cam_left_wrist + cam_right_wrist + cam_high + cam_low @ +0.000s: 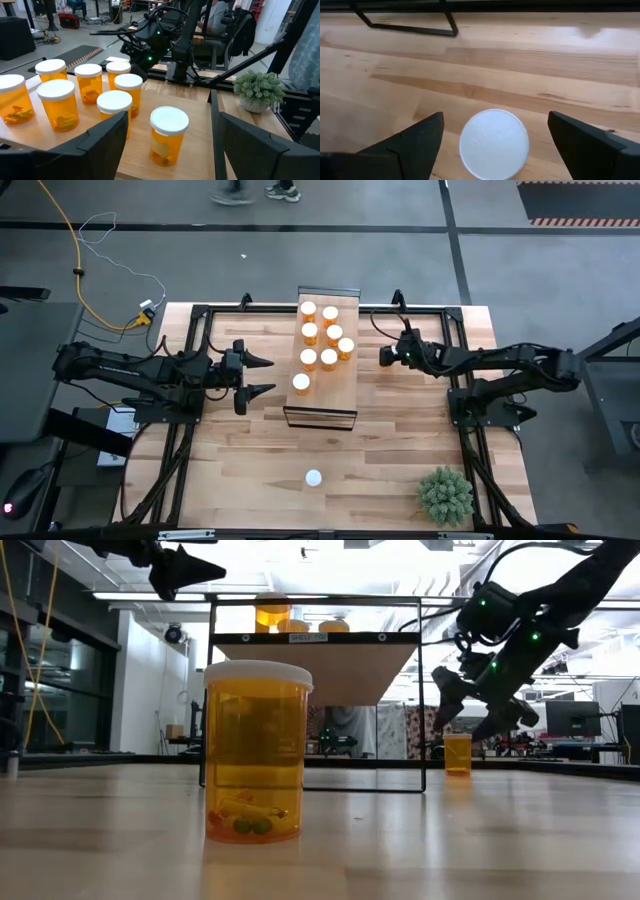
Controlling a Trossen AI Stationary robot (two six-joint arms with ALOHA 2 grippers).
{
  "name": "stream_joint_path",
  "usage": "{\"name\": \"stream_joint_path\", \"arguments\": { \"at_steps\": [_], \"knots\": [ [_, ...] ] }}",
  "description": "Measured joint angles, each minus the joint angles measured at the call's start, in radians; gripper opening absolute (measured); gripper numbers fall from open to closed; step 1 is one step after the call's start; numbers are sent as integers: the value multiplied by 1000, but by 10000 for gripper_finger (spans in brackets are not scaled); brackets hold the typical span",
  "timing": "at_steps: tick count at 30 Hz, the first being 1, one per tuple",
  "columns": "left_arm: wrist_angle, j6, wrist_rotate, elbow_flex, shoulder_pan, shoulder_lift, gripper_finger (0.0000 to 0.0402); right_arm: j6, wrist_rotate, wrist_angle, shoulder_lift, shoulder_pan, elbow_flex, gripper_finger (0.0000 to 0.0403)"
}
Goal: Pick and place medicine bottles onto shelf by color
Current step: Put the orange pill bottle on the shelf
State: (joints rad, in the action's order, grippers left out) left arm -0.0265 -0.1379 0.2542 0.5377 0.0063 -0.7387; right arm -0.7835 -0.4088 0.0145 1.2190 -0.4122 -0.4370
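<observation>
Butcher-block table (400, 450) — shelf (345, 395) carries bottles (309, 332); left gripper (262, 376) and right gripper (384, 356) both spread, empty.

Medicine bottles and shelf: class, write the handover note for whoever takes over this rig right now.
Left end effector: open, empty, beside the left edge of the shelf, facing the bottles on it.
Right end effector: open, directly above a bottle standing on the table right of the shelf; not gripped.
Done: eight bottles stand on the shelf.
Left: that bottle, plus the front bottle on the table.
</observation>
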Motion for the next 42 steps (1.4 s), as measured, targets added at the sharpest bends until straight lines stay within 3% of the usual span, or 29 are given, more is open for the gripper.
{"name": "stream_joint_path", "arguments": {
  "at_steps": [9, 20, 42],
  "knots": [
    [0, 0, 0, 0, 0, 0, 294, 33, 77, 11, 0, 1, 0, 349],
    [0, 2, -7, 0, 0, 0, 294, 34, 65, 36, 0, 0, 0, 346],
    [0, 0, -7, 0, 0, 0, 294, 67, 60, 32, -1, 0, 0, 214]
  ]
}}
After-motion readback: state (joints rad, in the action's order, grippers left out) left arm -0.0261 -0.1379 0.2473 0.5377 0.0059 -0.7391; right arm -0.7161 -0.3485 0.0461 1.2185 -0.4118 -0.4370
